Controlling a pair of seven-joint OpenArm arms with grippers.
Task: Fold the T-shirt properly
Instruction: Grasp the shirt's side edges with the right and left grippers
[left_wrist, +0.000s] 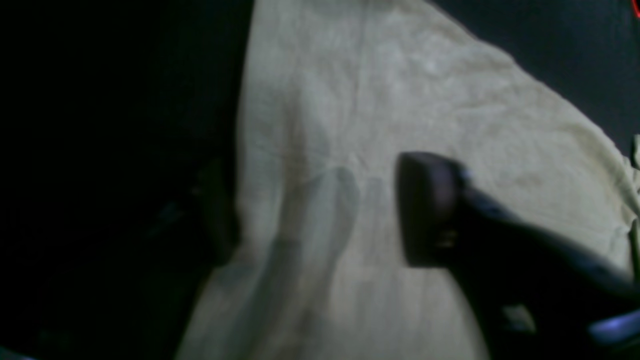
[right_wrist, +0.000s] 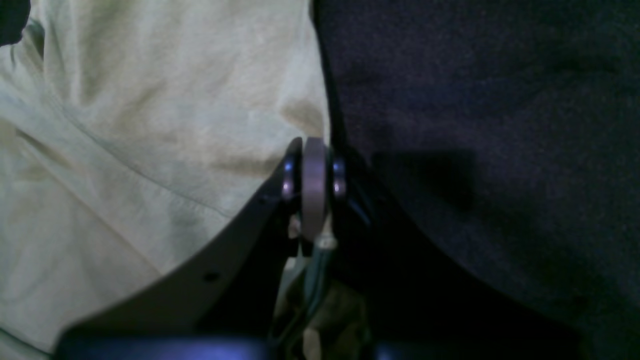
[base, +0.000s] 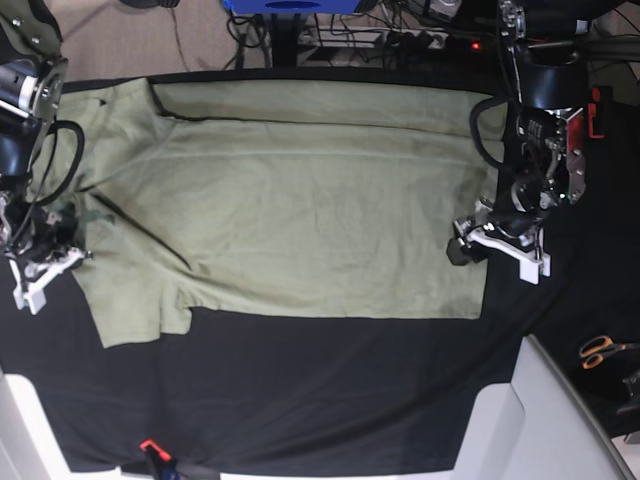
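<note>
Grippers at opposite shirt ends. The right gripper (right_wrist: 314, 186) is pinching the T-shirt's (base: 300, 200) edge, jaws clamped on cloth, likely readying a fold. The left gripper (left_wrist: 320, 210) is down at the table with jaws apart, fabric lying between and beyond them, across the black table cloth (base: 330, 400).

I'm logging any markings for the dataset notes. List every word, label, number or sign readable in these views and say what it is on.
None can be read in any view.
T-shirt: plain fabric, no print or label visible.
Black table cloth: unmarked.
Left gripper and right gripper: no legible lettering; both wrist views are dark and blurred.
Scissors: too small to show any marking.
</note>
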